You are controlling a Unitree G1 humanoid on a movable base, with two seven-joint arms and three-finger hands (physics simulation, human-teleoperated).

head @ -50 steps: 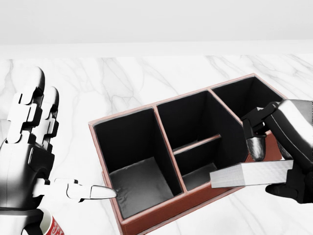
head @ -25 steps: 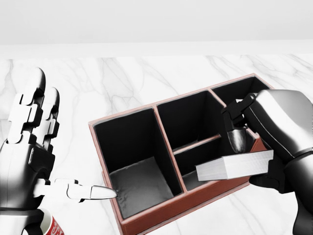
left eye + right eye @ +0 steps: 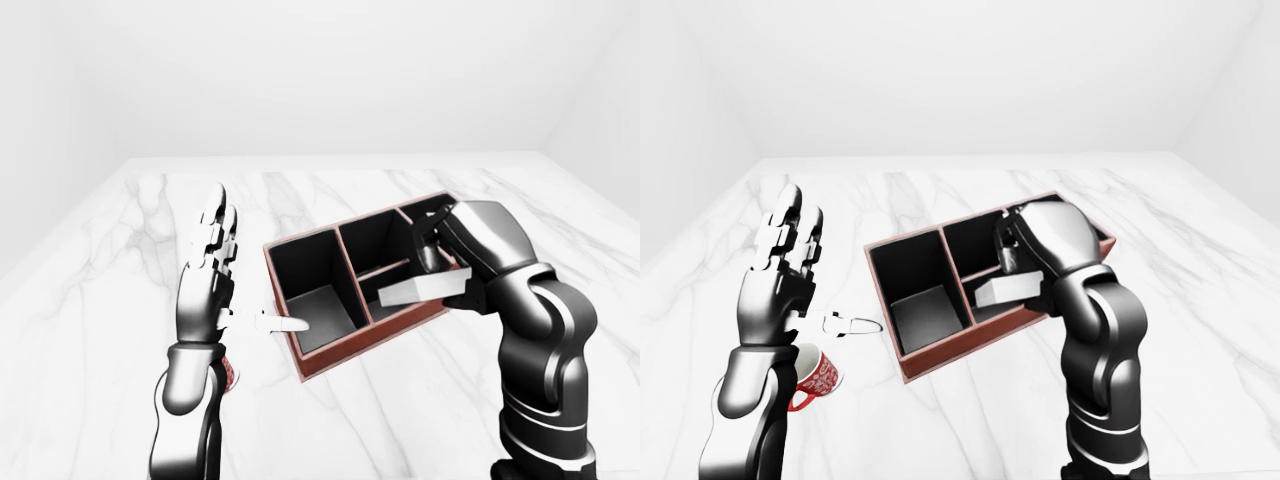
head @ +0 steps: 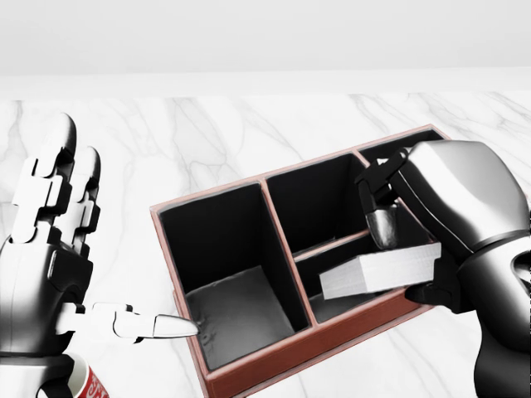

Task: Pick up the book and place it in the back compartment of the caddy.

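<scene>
The red-brown caddy [image 4: 265, 358] with black compartments sits slanted on the white marble table [image 4: 207, 133]. My right hand [image 4: 406, 261] is shut on the book [image 4: 373, 274], a flat white-grey block held nearly level. In the head view the book hangs over the caddy's right part, above the small lower middle compartment, with its left end past the rim. The top-right compartment is largely hidden by my right hand. At the left of the head view, my left hand [image 4: 91, 249] stands upright and open, thumb pointing at the caddy's left wall without touching it.
A red-and-white mug [image 3: 820, 380] stands on the marble under my left forearm, left of the caddy. A plain white wall [image 3: 330, 70] closes the table's top edge. Bare marble lies to the right of the caddy.
My right hand has carried the book leftward and slightly up in the head view, from beside the caddy's right end to over its compartments. The left hand has not moved.
</scene>
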